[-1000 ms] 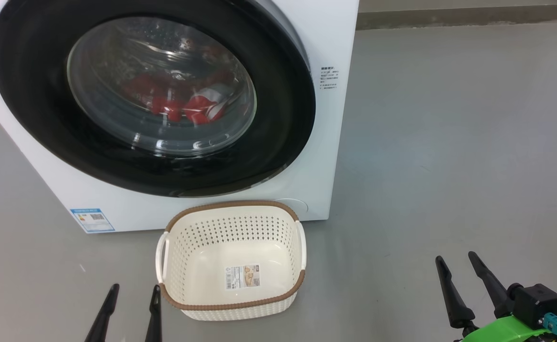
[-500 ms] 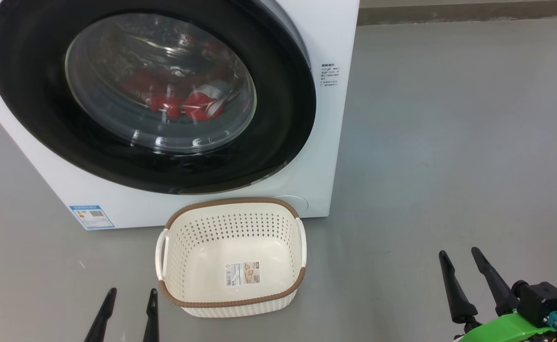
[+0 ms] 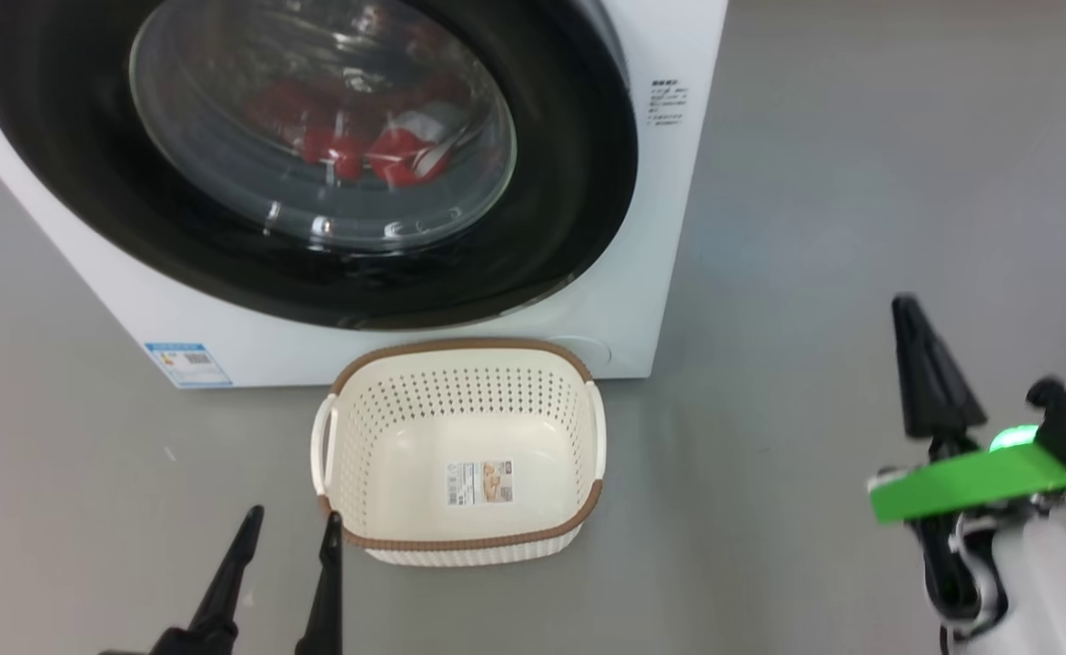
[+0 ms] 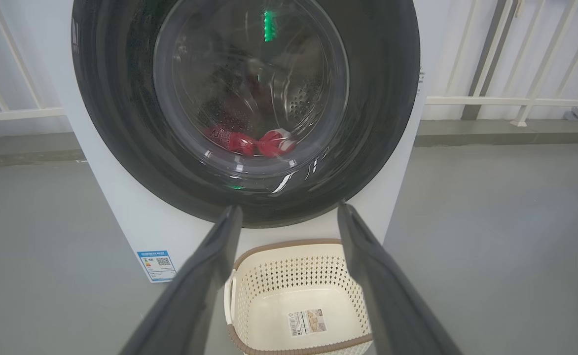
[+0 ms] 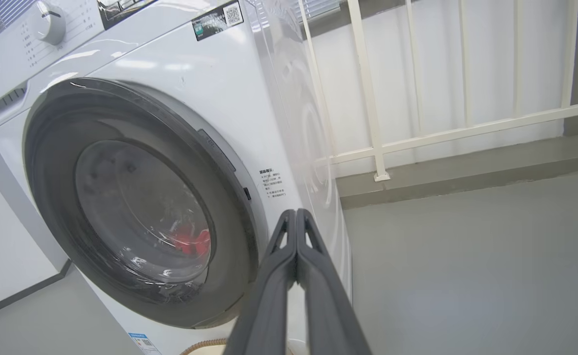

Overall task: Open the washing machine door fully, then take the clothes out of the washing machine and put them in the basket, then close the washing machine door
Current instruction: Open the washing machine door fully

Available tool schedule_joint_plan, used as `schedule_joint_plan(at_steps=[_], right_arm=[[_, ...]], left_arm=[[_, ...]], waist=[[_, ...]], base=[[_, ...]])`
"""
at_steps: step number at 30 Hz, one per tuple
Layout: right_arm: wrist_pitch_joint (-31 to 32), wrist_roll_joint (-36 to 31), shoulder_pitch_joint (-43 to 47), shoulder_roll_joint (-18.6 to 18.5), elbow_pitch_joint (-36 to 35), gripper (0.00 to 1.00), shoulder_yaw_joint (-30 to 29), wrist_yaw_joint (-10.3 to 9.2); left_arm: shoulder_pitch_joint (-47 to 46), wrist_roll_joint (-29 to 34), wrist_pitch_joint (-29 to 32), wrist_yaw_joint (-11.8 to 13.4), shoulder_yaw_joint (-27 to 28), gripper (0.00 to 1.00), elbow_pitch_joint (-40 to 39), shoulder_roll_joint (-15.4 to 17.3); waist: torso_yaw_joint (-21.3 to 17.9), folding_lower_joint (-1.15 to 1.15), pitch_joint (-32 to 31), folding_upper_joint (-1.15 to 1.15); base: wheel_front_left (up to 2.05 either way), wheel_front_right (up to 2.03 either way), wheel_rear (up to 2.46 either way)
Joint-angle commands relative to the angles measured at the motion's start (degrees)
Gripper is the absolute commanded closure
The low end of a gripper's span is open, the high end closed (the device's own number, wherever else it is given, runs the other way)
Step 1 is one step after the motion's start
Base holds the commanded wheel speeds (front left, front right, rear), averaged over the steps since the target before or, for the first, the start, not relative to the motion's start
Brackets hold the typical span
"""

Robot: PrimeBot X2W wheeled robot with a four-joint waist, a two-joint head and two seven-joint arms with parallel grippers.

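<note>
The left gripper (image 3: 292,520) is hovering beside the basket (image 3: 460,347), fingers spread. The right gripper (image 5: 296,213), fingers pressed together, is pointing at the washing machine (image 5: 249,98). Its door (image 3: 578,182) is sitting closed over the clothes (image 3: 397,146).

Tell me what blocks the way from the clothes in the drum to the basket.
The washing machine door does: it covers the opening, and the clothes lie behind its glass. The basket stands on the floor in front of the machine, open-topped, with nothing over it.
</note>
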Motion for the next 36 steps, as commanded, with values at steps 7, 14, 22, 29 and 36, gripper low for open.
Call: schedule_joint_plan(at_steps=[7,14,22,29,36], right_arm=[[-0.7,3.0,-11.9,-0.9,1.3,1.00,0.5,0.02],[-0.7,13.1,-22.1,-5.5,6.3,1.00,5.2,0.02],[-0.6,25.8,-30.2,-10.1,9.6,1.00,11.7,0.02],[5.4,41.2,-37.4,-14.9,10.6,1.00,16.7,0.02],[13.9,52.1,-43.2,-19.1,11.0,1.00,18.9,0.02]], left_arm=[[-5.4,-1.2,-0.7,-0.2,-0.9,0.00,-1.1,0.2],[-8.4,-2.1,-0.7,0.0,-3.4,0.00,-0.2,0.2],[-10.2,-3.0,-0.7,0.3,-5.0,0.00,0.3,0.1],[-11.7,-3.7,-0.7,0.4,-6.4,0.00,0.7,0.1],[-13.2,-4.4,-0.7,0.4,-8.2,0.00,1.2,0.1]], waist=[[3.9,0.00,4.7,0.00],[7.1,0.00,7.9,0.00],[9.1,0.00,9.8,0.00],[10.9,0.00,12.0,0.00],[13.0,0.00,14.4,0.00]], base=[[0.00,0.00,0.00],[0.00,0.00,0.00],[0.00,0.00,0.00],[0.00,0.00,0.00],[0.00,0.00,0.00]])
